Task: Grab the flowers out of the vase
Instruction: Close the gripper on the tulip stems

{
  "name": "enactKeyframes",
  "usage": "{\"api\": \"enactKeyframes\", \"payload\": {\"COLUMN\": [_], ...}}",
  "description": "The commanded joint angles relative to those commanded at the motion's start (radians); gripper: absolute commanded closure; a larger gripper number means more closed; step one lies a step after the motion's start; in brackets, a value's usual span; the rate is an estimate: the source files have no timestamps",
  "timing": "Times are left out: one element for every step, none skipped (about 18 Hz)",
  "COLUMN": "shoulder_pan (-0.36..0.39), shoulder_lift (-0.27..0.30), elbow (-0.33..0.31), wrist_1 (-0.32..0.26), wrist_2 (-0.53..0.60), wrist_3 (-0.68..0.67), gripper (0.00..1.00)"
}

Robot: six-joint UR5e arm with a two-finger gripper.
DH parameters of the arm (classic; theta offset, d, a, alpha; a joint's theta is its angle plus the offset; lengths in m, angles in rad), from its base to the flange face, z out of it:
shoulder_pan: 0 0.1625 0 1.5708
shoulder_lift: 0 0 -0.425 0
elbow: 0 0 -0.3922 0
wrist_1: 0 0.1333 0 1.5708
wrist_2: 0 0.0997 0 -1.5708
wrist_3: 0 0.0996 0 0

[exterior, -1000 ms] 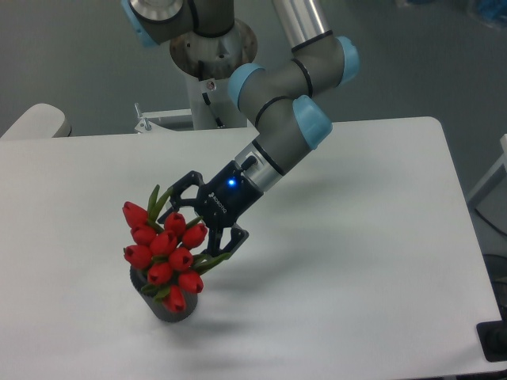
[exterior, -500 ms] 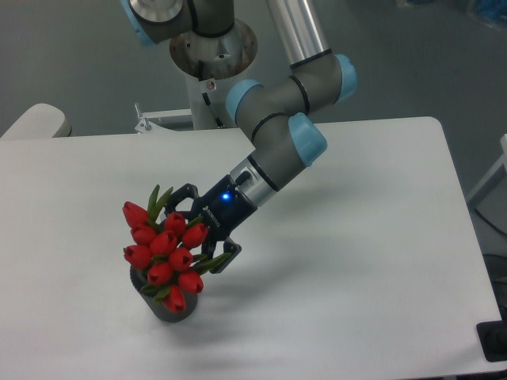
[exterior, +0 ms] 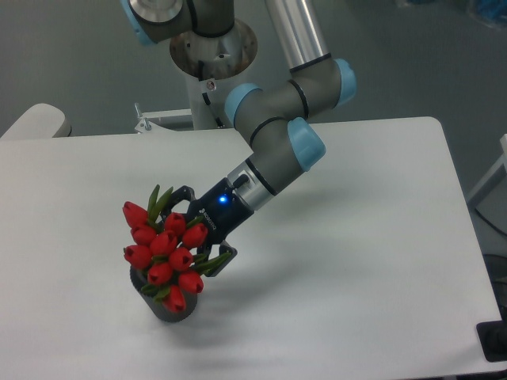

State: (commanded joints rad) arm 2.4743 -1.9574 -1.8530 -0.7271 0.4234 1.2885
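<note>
Jaws spread, one finger above the bunch's right edge and one below it, straddling the upper right side of the flowers (exterior: 165, 252). Can't tell if the fingers actually touch the buds; the tips sit behind the blooms. Nothing pinched. Gripper (exterior: 196, 231) comes in tilted, pointing down-left, blue status light lit on its body.

Flowers in the vase (exterior: 170, 305): red tulip buds bunched tight, green leaves sticking out top-left and at the right near the lower finger. Bunch leans up and left out of the vase. Vase is dark grey, mostly hidden by the blooms, only the lower wall and a bit of rim visible. It stands upright on the white counter (exterior: 356, 237), front-left area.

Arm (exterior: 273, 146) runs from the gripper up-right through grey links with light blue joint caps, then back up to the base mount behind the counter's far edge.
</note>
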Motion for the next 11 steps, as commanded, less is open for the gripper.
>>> {"api": "enactKeyframes", "payload": {"shoulder_pan": [-0.002,-0.002,0.000,0.000,0.000,0.001,0.003,0.005,0.006,0.006,0.006], "shoulder_lift": [0.000,0.002,0.002,0.002,0.000,0.000,0.000,0.000,0.000,0.000,0.000], "elbow": [0.000,0.003,0.008,0.008,0.008,0.009,0.009,0.009,0.011,0.011,0.017], "wrist_1": [0.000,0.000,0.000,0.000,0.000,0.000,0.000,0.000,0.000,0.002,0.000], "wrist_2": [0.000,0.000,0.000,0.000,-0.002,-0.006,-0.008,-0.006,-0.008,-0.008,-0.006], "wrist_3": [-0.002,-0.002,-0.002,-0.002,-0.002,-0.002,-0.002,-0.002,0.000,0.000,0.000], "gripper": [0.01,0.05,0.09,0.15,0.22,0.29,0.36,0.39,0.42,0.45,0.49]}}
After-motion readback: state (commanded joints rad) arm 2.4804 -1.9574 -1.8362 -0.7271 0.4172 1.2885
